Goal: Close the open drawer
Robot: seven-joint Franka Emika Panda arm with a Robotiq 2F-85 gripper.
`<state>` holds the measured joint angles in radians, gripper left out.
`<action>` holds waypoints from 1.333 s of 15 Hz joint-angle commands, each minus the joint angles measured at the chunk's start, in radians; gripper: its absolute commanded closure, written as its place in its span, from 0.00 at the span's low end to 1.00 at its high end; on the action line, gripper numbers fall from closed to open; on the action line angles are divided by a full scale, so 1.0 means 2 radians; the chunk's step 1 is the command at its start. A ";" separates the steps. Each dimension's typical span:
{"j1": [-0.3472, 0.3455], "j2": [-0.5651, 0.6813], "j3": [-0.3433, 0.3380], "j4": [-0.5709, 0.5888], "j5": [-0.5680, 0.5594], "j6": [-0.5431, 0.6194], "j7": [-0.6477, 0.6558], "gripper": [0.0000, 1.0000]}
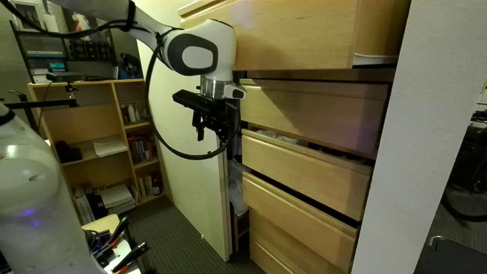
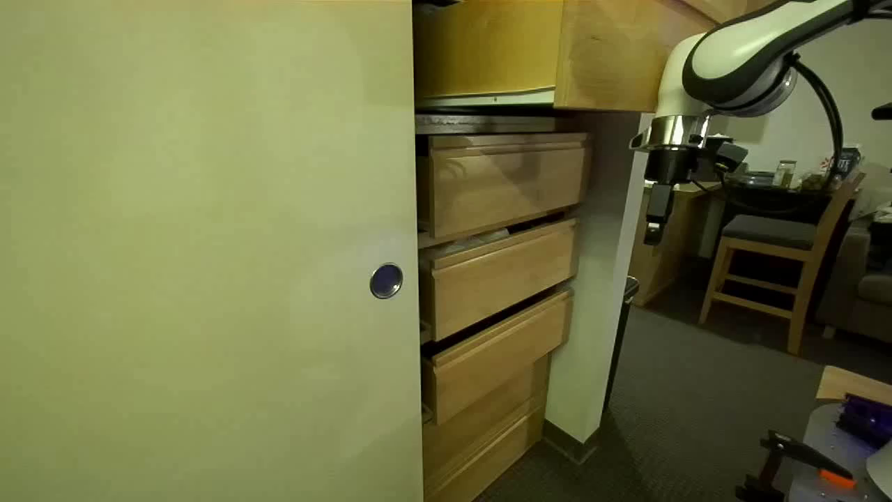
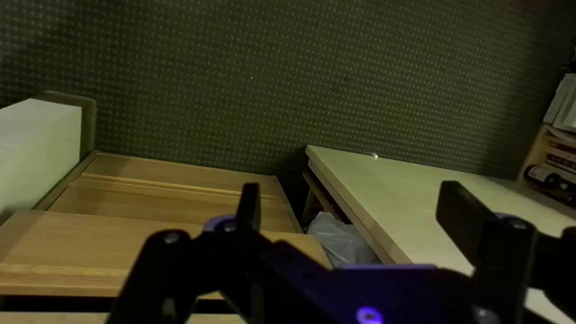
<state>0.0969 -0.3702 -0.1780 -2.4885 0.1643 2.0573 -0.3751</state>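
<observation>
Pale light-brown wood, flat front, no handle seen: the open drawer (image 1: 296, 42) sits at the top, above the 2nd drawer (image 1: 315, 110) and jutting well out past it in both exterior views. 3rd drawer (image 1: 304, 171) and 4th drawer (image 1: 298, 220), farther below the open drawer, look slightly ajar too; the open drawer is out much farther, so taken as target. Pale sliding door (image 2: 209, 244) with a round dark pull (image 2: 386, 281) stands beside the open drawer. Robotiq gripper (image 3: 350, 198) hangs lower than the open drawer's bottom edge, seemingly out in front of it; fingers (image 3: 249, 207) well apart, nothing between them. Franka arm (image 1: 198, 59) overlaps the drawer front in both exterior views; touching or not, can't tell. Not closed yet, so step in hand is probably setting up the push. To do it well: back off slightly, raise the gripper level with the open drawer's front, bring the 2 fingers together as a blunt pusher, meet the front near its middle, square on, then press straight in, steady pace; pushing at 1 end would likely skew it. Writing: no brand or label readable; book spines (image 1: 140, 148), well apart from the open drawer, too small; dark packet (image 2: 847, 162), also well apart from it, has marks, maybe lettering, illegible.
</observation>
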 commanded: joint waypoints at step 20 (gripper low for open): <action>-0.001 -0.092 0.045 -0.075 -0.017 -0.040 -0.024 0.00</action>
<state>0.0972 -0.4341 -0.1111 -2.5561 0.1558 2.0165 -0.3827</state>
